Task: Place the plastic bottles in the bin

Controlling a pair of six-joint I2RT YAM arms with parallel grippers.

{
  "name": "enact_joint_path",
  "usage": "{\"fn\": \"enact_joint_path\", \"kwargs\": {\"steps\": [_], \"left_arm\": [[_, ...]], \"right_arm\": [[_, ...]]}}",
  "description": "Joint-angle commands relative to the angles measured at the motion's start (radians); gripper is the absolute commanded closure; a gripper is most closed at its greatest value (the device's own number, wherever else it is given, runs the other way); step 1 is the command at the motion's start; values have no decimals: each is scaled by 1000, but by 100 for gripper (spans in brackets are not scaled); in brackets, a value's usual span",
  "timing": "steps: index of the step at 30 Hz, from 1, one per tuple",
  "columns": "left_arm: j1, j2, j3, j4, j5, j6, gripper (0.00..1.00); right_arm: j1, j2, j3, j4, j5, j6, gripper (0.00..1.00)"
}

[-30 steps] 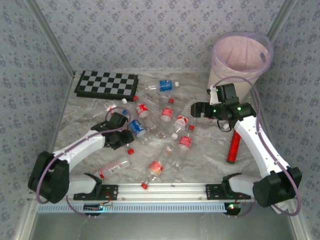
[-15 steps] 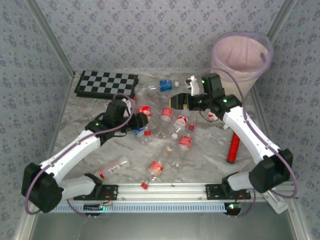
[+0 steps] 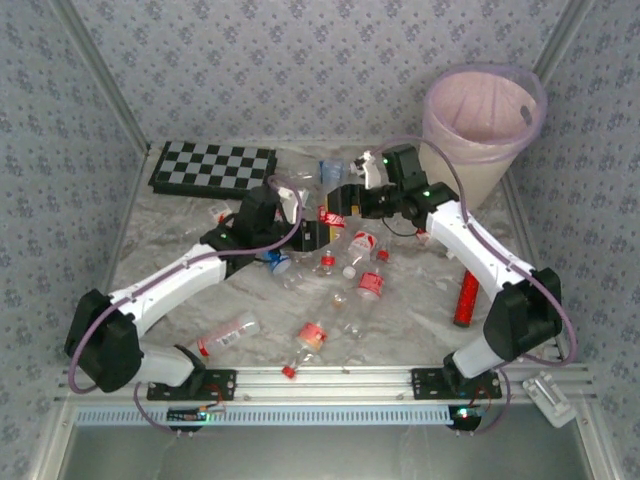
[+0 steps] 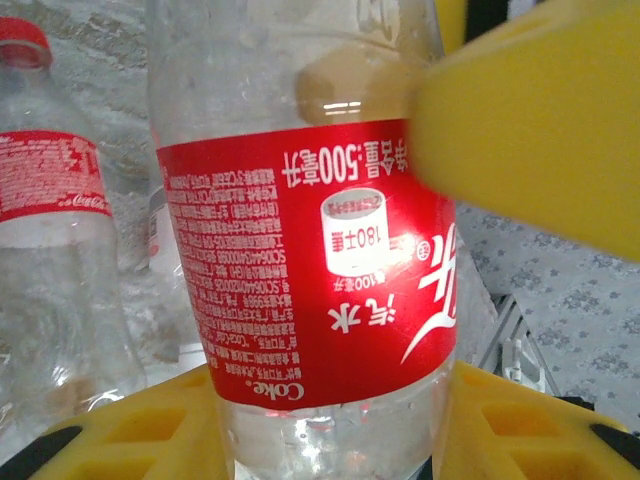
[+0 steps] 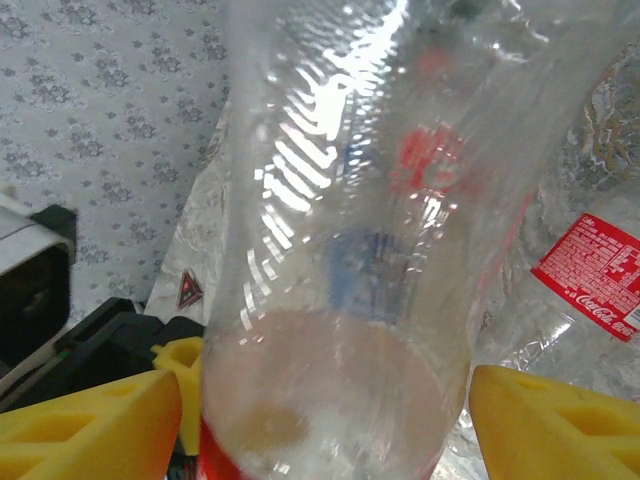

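Most plastic bottles (image 3: 312,338) lie loose on the near table; mid-table my left gripper (image 4: 325,425) clamps a red-labelled bottle (image 4: 300,250), my right gripper (image 5: 325,420) is spread wide around it, and the bin (image 3: 478,160) at far right shows none inside.

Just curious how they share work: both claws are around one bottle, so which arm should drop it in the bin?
Probably right: the right claw straddles the red-labelled bottle, and the bin stands on that side; the left claw, gripping the bottle, is farther off.

top camera looks down from behind; wrist cameras hug bottles (image 4: 300,250).
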Motion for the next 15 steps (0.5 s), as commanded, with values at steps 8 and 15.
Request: {"fn": "enact_joint_path", "kwargs": {"steps": [8,15], "left_arm": [[-23,23,57,37,33,23,60],[-21,15,88,-42,-39,72,16]], "right_arm": [[-31,-9,31,74,5,25,41],[-76,-56,50,68,22,0,49]]}}
